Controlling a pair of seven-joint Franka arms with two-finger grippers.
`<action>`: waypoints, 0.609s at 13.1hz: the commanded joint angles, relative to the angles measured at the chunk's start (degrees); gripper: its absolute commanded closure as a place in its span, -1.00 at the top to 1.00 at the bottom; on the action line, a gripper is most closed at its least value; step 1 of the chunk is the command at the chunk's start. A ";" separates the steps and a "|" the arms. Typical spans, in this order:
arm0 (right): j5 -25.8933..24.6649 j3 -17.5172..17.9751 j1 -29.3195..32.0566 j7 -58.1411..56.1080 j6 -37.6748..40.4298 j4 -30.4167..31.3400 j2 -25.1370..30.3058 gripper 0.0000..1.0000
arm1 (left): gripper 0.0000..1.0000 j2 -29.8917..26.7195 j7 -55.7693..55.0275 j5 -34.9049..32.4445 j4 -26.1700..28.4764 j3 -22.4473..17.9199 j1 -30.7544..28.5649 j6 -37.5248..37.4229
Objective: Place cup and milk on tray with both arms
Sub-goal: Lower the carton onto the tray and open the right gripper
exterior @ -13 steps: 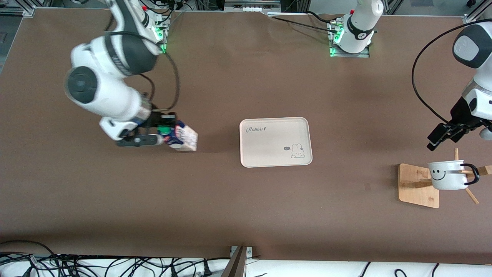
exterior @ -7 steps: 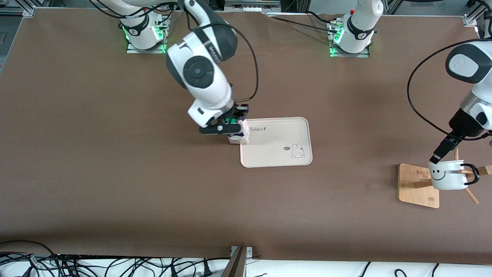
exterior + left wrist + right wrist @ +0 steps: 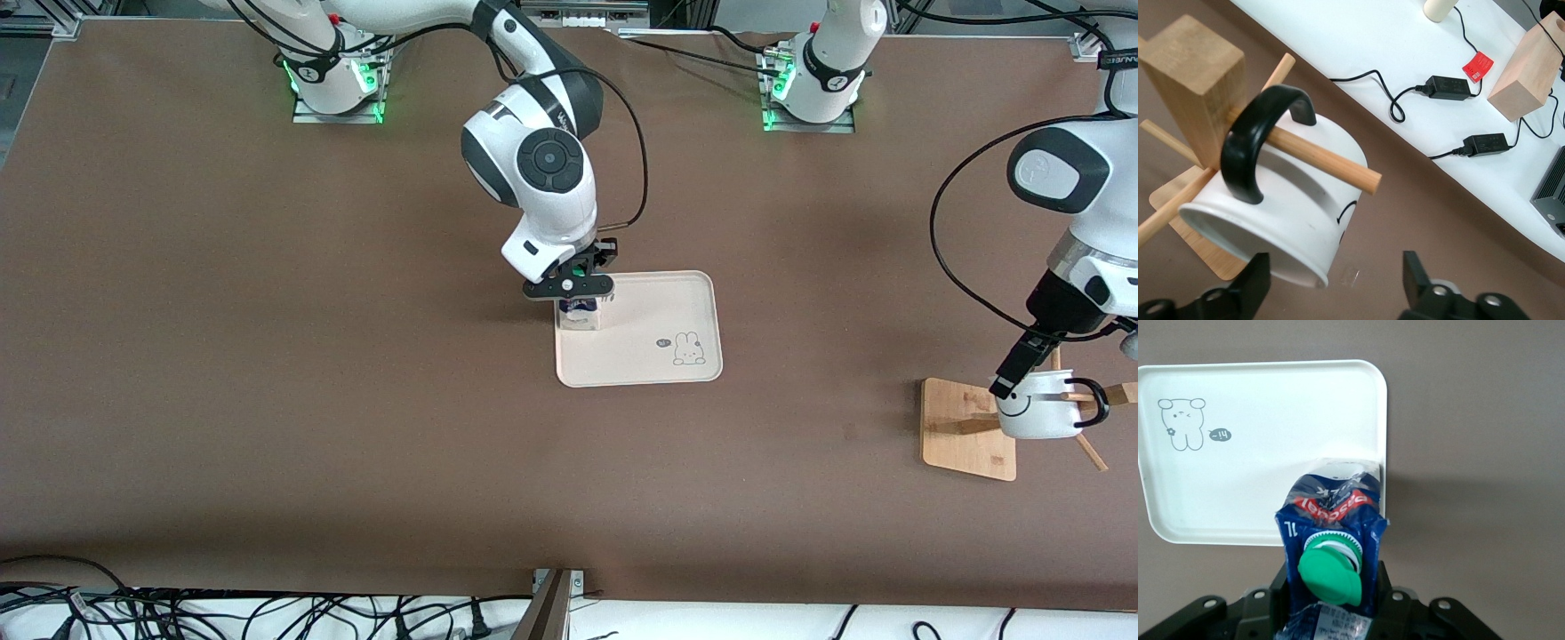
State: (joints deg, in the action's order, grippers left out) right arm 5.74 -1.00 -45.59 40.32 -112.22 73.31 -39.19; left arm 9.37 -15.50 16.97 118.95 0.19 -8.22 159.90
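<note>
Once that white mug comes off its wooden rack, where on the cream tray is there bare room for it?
The tray is bare from the bunny drawing to its edge toward the left arm. Its other end is crowded: the right gripper holds the milk carton there.

Even, bright overhead light fell on the table [image 3: 267, 400]; shadows were soft, and all views were sharp.

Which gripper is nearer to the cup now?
Left. The left gripper is at the cup, which hangs on the wooden stand; the right gripper holds the milk over the tray.
</note>
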 commanded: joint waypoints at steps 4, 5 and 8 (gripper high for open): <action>-1.69 -0.49 -1.08 0.64 -0.10 -1.68 -1.86 0.23 | -0.39 1.26 4.69 1.75 -1.26 0.08 -0.30 1.03; -1.78 -0.49 -1.08 0.81 -0.10 -1.68 -1.86 0.60 | -0.42 1.26 4.78 1.75 -1.26 0.08 -0.30 1.03; -1.52 -0.67 -0.73 0.64 0.51 -1.94 -0.72 1.00 | -0.76 1.26 4.69 1.75 -1.35 0.08 -0.30 0.94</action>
State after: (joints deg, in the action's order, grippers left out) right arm 4.70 -1.16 -46.08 40.32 -112.54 72.94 -40.08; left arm 10.04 -13.06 16.97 118.83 0.13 -8.39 160.63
